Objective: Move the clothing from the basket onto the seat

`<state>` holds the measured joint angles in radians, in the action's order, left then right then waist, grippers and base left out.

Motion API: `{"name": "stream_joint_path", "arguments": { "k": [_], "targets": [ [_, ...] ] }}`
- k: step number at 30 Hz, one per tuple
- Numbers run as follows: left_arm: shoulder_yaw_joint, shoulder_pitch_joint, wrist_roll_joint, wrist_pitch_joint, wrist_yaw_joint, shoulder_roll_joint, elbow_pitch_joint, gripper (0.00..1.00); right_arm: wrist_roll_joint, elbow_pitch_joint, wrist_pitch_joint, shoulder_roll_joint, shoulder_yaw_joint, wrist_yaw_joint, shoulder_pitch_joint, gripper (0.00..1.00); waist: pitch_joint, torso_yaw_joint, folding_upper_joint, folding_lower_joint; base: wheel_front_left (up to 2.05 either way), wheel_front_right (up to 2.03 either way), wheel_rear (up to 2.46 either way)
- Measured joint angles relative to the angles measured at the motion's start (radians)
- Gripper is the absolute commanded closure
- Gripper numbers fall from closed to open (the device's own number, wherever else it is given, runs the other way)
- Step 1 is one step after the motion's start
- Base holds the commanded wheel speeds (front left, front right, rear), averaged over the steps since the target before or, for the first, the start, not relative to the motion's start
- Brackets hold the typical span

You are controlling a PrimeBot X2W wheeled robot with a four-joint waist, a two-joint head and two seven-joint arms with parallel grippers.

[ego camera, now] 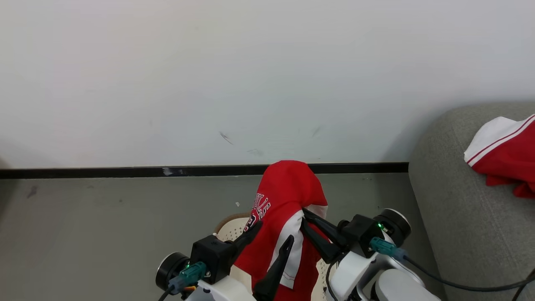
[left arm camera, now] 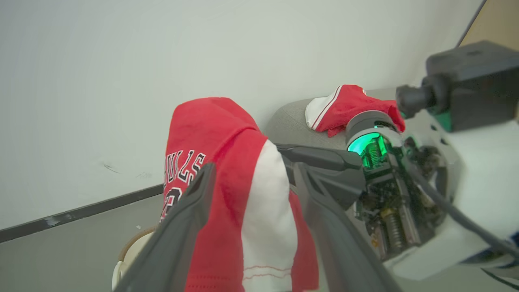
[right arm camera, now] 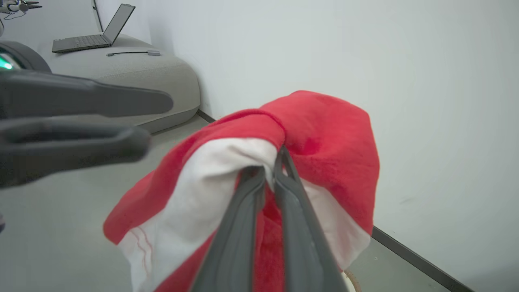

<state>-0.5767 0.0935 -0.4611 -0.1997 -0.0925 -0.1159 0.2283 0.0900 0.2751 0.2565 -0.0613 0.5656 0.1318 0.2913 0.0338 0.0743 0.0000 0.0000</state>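
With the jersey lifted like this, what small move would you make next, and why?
Probably swing the right tool toward the sofa on the robot's right. It is shut on the jersey, held up over the basket; the left tool is open, gripping nothing, and another red garment already lies on the sofa.

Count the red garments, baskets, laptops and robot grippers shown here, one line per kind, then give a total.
Red garments: 2, the lettered garment and the striped garment on the sofa
Baskets: 1, the basket
Laptops: 1, the laptop
Grippers: 2, the left gripper and the right gripper
Total: 6
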Motion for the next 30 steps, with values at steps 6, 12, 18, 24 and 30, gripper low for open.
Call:
{"name": "stream_joint_path", "arguments": {
  "k": [6,12,18,24,30],
  "targets": [
    [-0.008,0.000,0.005,0.021,0.017,-0.003,0.001,0.00,-0.016,-0.029,0.000,-0.005,-0.062,0.000,-0.001,1.00,-0.003,-0.036,0.0000,0.0000,0.00,0.00,0.00],
    [-0.014,0.000,0.005,0.038,0.029,-0.003,-0.003,0.00,-0.030,-0.070,0.000,-0.026,-0.131,0.000,-0.022,1.00,-0.005,-0.078,0.0000,0.0000,0.00,0.00,0.00],
    [-0.017,0.000,0.004,0.052,0.043,-0.001,-0.013,0.00,-0.041,-0.101,0.000,-0.040,-0.197,0.000,-0.064,1.00,-0.007,-0.125,0.0000,0.0000,0.00,0.00,0.00],
    [-0.025,0.000,0.004,0.061,0.051,0.005,-0.023,0.00,-0.048,-0.128,0.000,-0.040,-0.254,0.000,-0.110,1.00,-0.010,-0.176,0.0001,0.0000,0.00,0.00,0.00],
    [-0.028,0.000,-0.002,0.062,0.051,0.013,-0.032,0.00,-0.048,-0.143,0.000,-0.044,-0.296,0.000,-0.129,1.00,-0.015,-0.219,0.0000,0.0000,0.00,0.00,0.00]
  ]
}}
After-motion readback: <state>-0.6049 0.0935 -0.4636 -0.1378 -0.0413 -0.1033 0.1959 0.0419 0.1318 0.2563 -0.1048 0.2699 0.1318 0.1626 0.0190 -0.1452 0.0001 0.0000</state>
